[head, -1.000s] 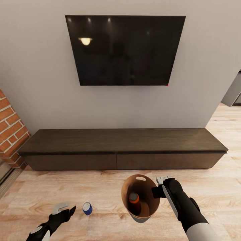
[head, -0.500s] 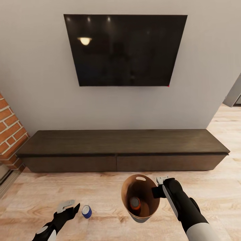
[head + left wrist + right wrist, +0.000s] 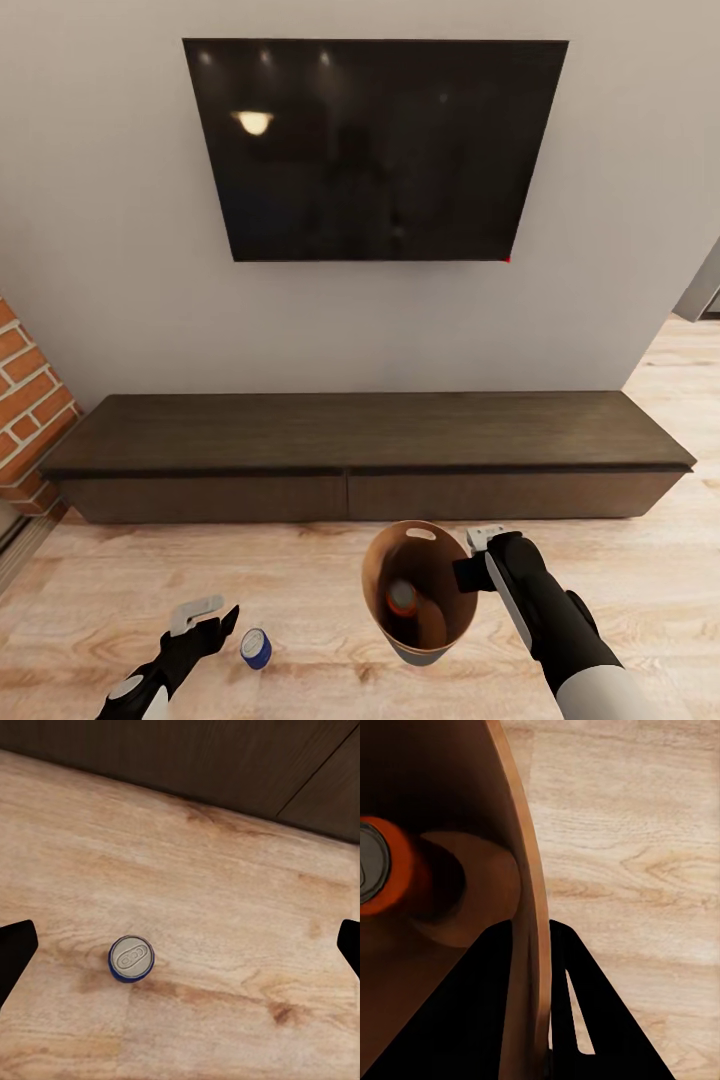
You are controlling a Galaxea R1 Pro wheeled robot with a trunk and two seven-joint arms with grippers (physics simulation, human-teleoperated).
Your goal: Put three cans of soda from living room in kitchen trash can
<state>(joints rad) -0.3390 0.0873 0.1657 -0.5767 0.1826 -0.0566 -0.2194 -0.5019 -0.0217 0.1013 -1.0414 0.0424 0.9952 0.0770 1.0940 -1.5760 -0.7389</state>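
Blue can [image 3: 256, 648] upright on floor, lower left of frame, just right of left claw [image 3: 205, 619], which is spread wide. Left arm nearer. Right claw [image 3: 478, 560] pinches bin [image 3: 420, 585] rim; orange can [image 3: 402, 598] inside.

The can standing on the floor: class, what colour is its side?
Blue, with a grey top; the can shows best in the left wrist view.

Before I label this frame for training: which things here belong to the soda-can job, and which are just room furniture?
Job:
- blue can, upright on the floor
- orange can, inside the bin
- bin, rim held by right gripper
- left gripper, fingers open beside the blue can

Just there:
- TV
- dark cabinet
- brick fireplace
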